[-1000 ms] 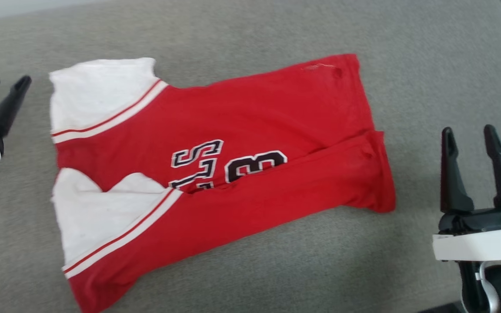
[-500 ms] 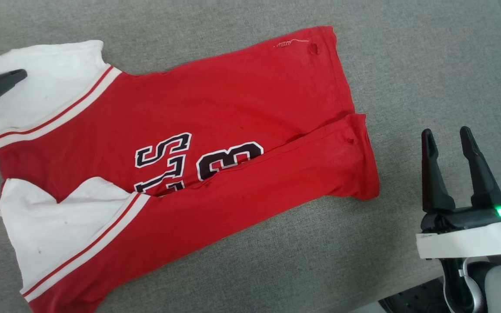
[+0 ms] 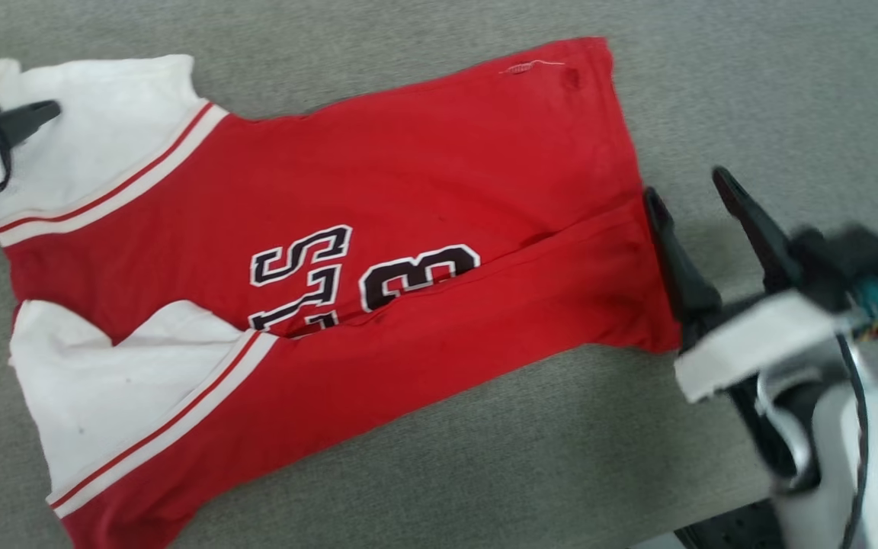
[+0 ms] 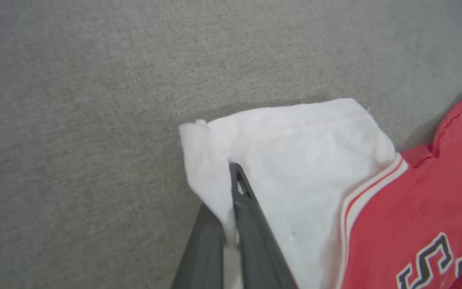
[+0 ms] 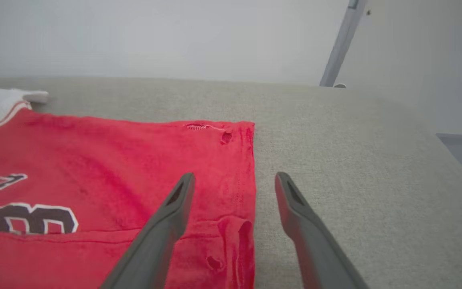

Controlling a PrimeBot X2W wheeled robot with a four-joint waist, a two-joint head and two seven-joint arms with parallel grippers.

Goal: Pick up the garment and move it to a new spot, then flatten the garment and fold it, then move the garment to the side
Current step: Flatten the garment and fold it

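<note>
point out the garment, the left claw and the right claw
garment (image 3: 378, 175), head view, red body above the lettering
left claw (image 4: 231, 192), left wrist view, shut fingertips pinching the white sleeve
right claw (image 5: 235, 176), right wrist view, gap between open fingertips over the hem

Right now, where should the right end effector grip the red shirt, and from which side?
Grip the hem at the garment's right end, coming from the right. That edge lies flat and free, and the open right end effector straddles it.

Long dark tapered jaws; white wrist cuffs (image 3: 759, 343); black cable (image 3: 853, 381).
</note>
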